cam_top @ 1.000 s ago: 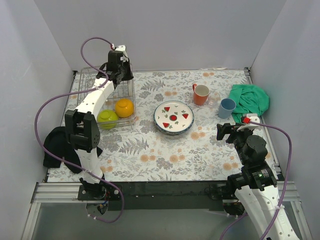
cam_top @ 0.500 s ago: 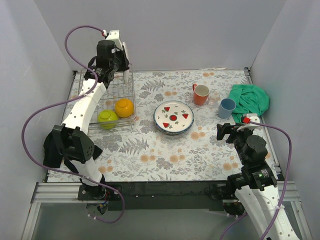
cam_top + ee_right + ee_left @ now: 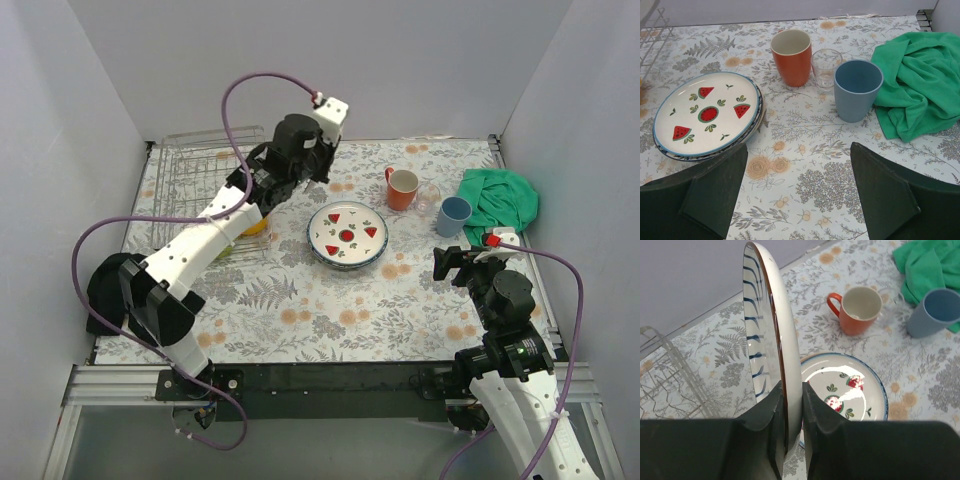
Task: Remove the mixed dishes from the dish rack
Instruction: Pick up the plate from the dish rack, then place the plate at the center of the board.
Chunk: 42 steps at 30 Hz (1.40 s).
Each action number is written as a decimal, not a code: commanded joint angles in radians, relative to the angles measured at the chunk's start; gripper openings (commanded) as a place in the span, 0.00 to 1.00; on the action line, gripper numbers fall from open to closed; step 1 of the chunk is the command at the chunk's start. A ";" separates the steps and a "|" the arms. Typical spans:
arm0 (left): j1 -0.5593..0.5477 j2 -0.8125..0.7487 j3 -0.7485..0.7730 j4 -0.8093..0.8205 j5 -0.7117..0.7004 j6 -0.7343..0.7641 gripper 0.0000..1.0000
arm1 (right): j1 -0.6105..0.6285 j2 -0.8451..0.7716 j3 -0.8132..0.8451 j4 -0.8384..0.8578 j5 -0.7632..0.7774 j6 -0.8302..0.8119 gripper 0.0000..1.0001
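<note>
The dark-and-white striped plate [image 3: 767, 340] stood on edge in the air, clear of the dish rack [image 3: 200, 175], its low rim clenched between the two fingers of the left pincer [image 3: 789, 407]. Just below it, toward 4 o'clock in the wrist view, lay the watermelon-patterned plate [image 3: 850, 390], topping a stack on the worktop [image 3: 330, 310]. At 1 o'clock of that stack stood the orange mug [image 3: 858, 307], with the small clear glass [image 3: 826, 67] and the light-blue cup [image 3: 935, 312] just beside it toward 3 o'clock, and the green cloth [image 3: 920, 90] behind them.

The step in hand looked to be setting this plate on the stack. Done well, the wrist would roll the plate from upright to flat while there was room above the stack, centre it over the watermelon plate, then come down slowly and let go only once the rims met. A pinch on one edge gives the plate leverage to swing, so jerks were the risk, as was drifting toward the mug.

The right pincer [image 3: 799, 200] hung released, fingers wide apart, at 4 o'clock of the stack, grasping nothing.
</note>
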 commanded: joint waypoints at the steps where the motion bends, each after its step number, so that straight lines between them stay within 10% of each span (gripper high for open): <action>1: -0.127 -0.095 -0.022 0.080 -0.141 0.148 0.00 | 0.002 -0.007 -0.001 0.048 -0.003 -0.002 0.91; 13: -0.391 -0.035 -0.219 0.100 -0.299 0.329 0.00 | 0.002 -0.019 -0.002 0.046 0.000 0.000 0.91; 29: -0.463 0.108 -0.340 0.148 -0.391 0.434 0.01 | 0.003 -0.012 -0.002 0.048 -0.001 0.000 0.91; 42: -0.468 0.204 -0.369 0.165 -0.413 0.430 0.32 | 0.002 -0.006 -0.001 0.046 -0.004 -0.002 0.92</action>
